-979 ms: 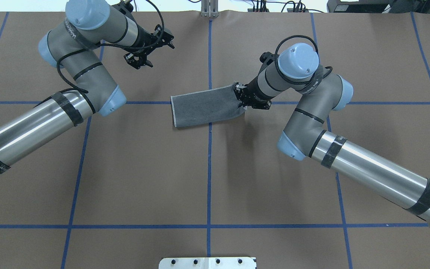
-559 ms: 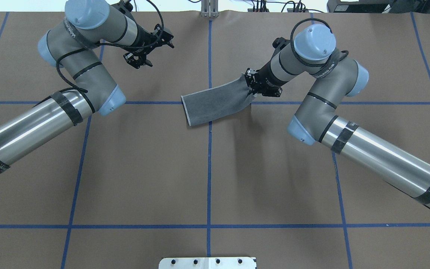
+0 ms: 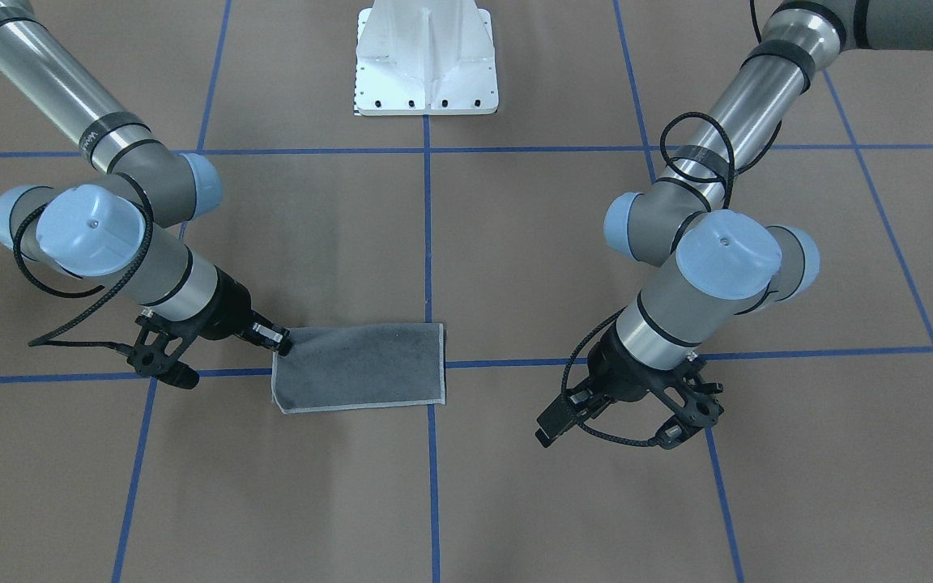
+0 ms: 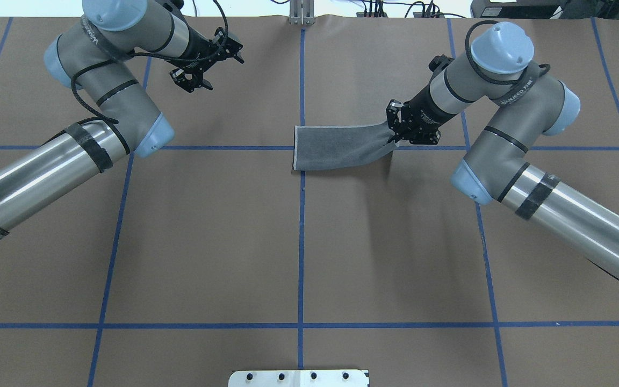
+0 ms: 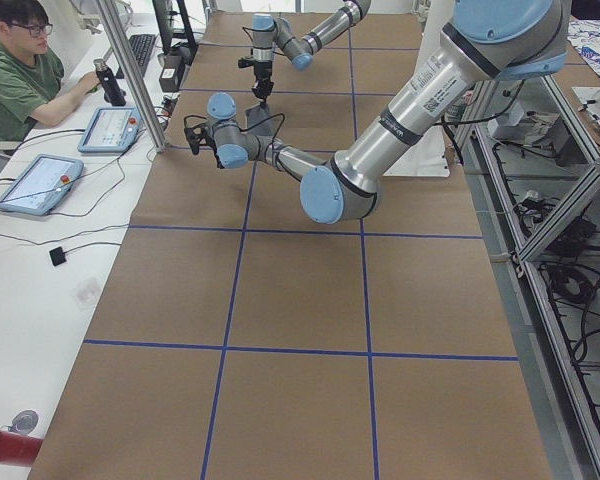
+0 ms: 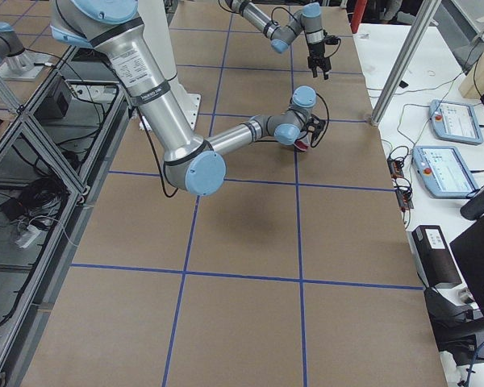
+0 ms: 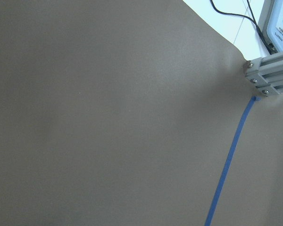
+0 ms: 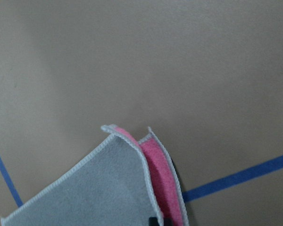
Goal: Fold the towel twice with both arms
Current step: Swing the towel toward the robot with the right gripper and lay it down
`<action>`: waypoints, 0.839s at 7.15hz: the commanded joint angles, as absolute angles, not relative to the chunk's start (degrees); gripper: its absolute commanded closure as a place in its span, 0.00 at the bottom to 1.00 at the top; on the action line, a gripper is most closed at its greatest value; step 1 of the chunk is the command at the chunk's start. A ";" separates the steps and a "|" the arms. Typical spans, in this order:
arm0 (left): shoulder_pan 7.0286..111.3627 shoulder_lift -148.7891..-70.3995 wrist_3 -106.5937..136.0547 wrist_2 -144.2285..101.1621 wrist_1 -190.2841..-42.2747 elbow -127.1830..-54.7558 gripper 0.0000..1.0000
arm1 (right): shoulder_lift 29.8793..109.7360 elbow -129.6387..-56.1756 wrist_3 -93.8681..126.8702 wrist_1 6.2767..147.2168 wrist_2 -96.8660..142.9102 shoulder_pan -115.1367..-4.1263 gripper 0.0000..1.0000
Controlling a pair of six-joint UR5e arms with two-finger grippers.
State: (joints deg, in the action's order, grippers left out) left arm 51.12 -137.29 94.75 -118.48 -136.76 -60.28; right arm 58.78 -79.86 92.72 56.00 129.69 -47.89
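Right gripper (image 4: 393,134) is pinching the 3 o'clock end of the folded grey towel (image 4: 336,148), which is lying around 12 o'clock on the brown table (image 4: 395,258) with blue tape lines (image 4: 300,258), left gripper (image 4: 191,81) is hovering spread at 10 o'clock, person (image 5: 20,75) is sitting at a side desk.

You'll see the right gripper (image 4: 397,134), clamped on one end of the towel (image 4: 336,148), has swung right and away from the base, dragging the cloth until its free end reaches the centre blue line (image 4: 301,215), while the left gripper (image 4: 210,64) has edged slightly farther off.
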 commanded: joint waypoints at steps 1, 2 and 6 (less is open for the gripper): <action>51.50 -137.29 93.87 -118.92 -136.76 -59.50 0.00 | 62.40 -90.05 94.82 61.31 131.83 -45.02 1.00; 51.59 -137.29 93.87 -118.92 -136.76 -59.50 0.00 | 61.79 -91.57 96.66 63.09 131.75 -41.87 1.00; 51.85 -137.02 93.25 -119.00 -136.76 -59.50 0.00 | 56.53 -92.47 105.89 63.11 130.62 -32.28 1.00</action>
